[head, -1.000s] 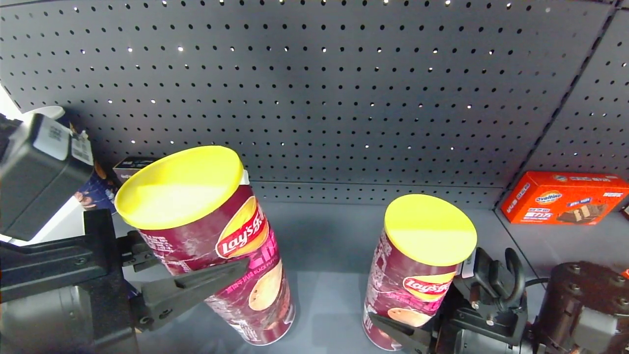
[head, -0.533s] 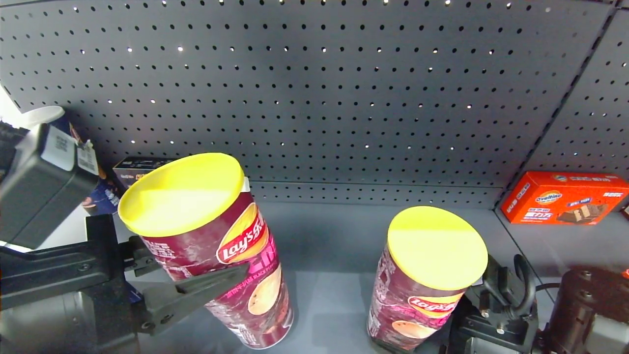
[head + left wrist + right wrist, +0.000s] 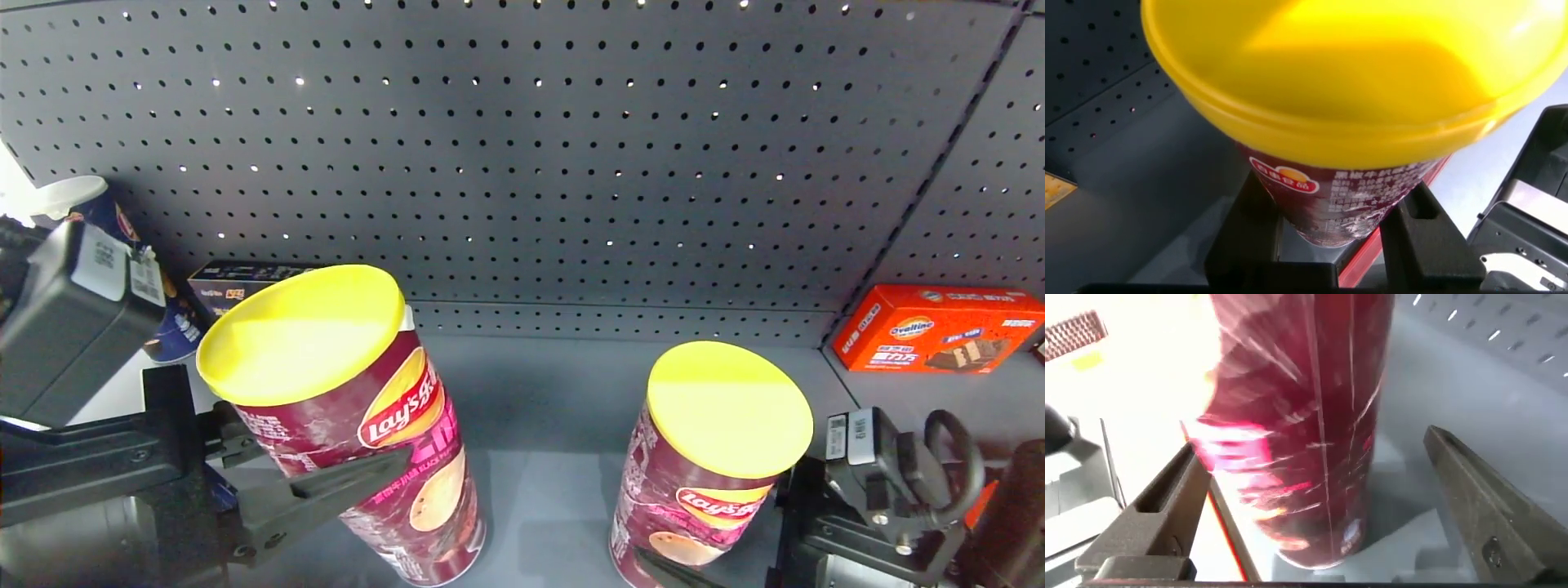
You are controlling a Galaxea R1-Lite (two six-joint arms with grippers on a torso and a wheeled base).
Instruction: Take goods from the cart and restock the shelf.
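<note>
The left gripper (image 3: 1335, 204) is clamping the tilted crimson cardboard crisp tube with a yellow plastic lid (image 3: 359, 408) low on its body, well apart from the orange rectangular carton (image 3: 939, 327). I judge it is gripping low so the lid is staying clear while the base is being set down, though I cannot tell whether the base is touching yet. The upright crimson crisp tube with a yellow lid (image 3: 710, 482) is standing nearer the carton, and the right gripper (image 3: 1310, 449) is sitting released around it, with a gap showing beside one finger. The grey metal shelf board (image 3: 539, 384) is offering open room between the tubes, and the dark perforated back panel (image 3: 522, 163) is rising behind the carton
</note>
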